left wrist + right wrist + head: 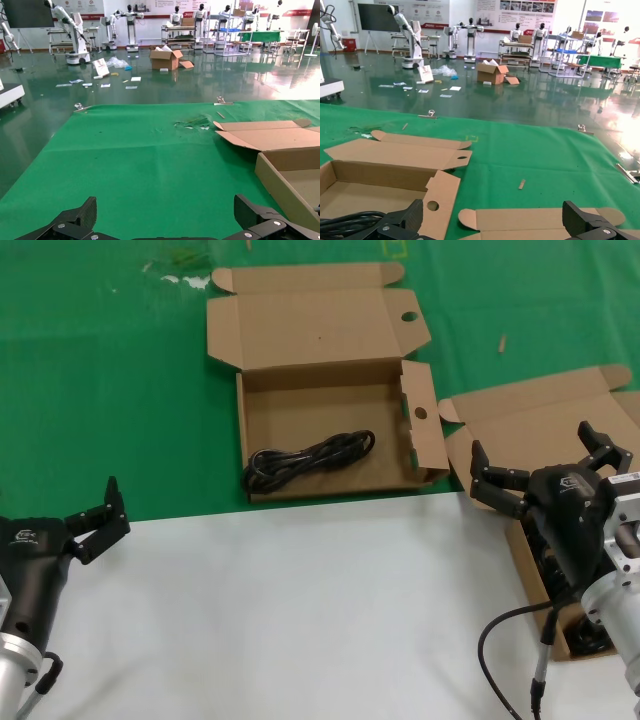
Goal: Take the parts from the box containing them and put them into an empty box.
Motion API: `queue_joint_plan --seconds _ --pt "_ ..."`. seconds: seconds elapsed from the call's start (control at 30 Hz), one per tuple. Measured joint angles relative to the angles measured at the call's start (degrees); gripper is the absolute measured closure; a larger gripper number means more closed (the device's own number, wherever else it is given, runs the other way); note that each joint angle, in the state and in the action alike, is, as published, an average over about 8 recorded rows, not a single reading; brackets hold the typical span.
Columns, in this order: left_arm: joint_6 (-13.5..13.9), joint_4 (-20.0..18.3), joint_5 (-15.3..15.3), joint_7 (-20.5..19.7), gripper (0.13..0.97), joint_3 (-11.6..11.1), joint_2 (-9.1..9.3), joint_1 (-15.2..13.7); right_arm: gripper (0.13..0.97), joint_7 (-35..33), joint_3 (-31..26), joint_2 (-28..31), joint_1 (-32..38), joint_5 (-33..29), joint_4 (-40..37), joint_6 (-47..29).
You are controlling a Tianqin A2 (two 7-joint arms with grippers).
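One black cable (pixel 308 457) already lies in the wide holed box (pixel 330 455). Right pincer (pixel 545 464), spread, hovers over the plain box (pixel 560 420); left pincer (pixel 98 518) spread, idle.

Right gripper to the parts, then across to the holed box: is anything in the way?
Nothing visible blocks the open right gripper above the plain-lidded box, whose lid is folded back. En route, the holed box has an outward-folded side flap facing it, likely to need clearing. A black cable lies inside. The left gripper idles at lower left.
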Motion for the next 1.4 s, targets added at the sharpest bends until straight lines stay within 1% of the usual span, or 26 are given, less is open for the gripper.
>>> queue_joint_plan --seconds 1.4 --pt "0.0 0.0 0.0 0.0 0.132 0.0 0.0 0.0 0.129 0.0 0.0 0.0 0.0 0.0 0.0 0.0"
